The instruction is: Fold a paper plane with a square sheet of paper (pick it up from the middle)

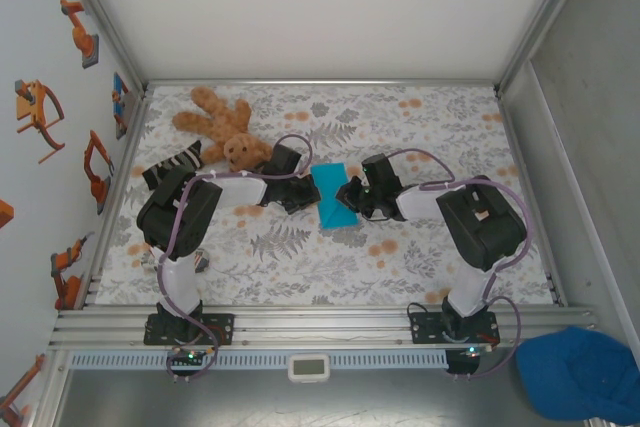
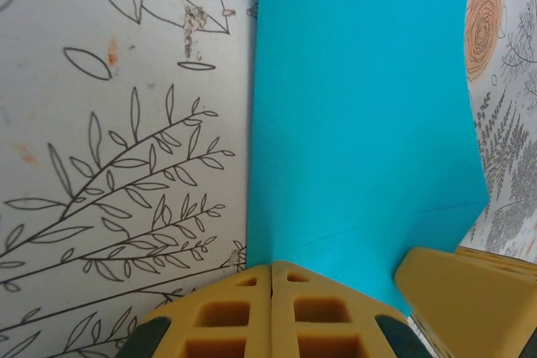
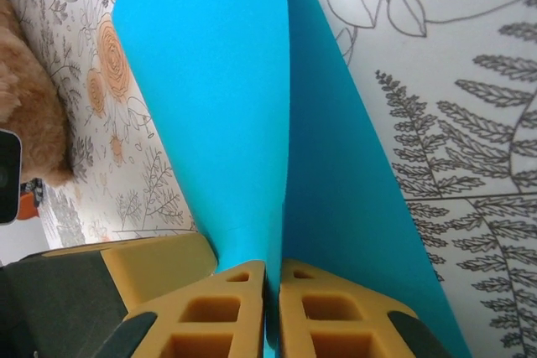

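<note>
Working, by judgement, on the first centre fold: pinching the square sheet of paper [image 1: 328, 192] up from its middle, not yet shaping any wing. Finding the sheet at the centre of the top frame, over the floral worktop [image 1: 300, 257] between the two arms, right of the teddy bear [image 1: 222, 125] and apart from it. Clenching the left claw [image 2: 271, 270] at the bottom centre of the left wrist frame, with no gap between its yellow fingers and the cyan edge running down into their tips; reading this as a grip on the sheet, though not seeing paper inside the seam itself. Clenching the right claw [image 3: 273, 267] on the same sheet at the bottom centre of the right wrist frame, with paper entering between the fingertips and rising ahead as a ridge, one panel sloping off to either side. Holding both claws side by side on one stretch of the paper. Judging the task as barely begun: no sharp tip, no dart shape. Expecting the next move to call for firm pinches while bringing the two panels together edge to edge, then pressing the ridge flat on the worktop for a clean crease. Watching for skewed edges or tearing if the claws pull apart.
</note>
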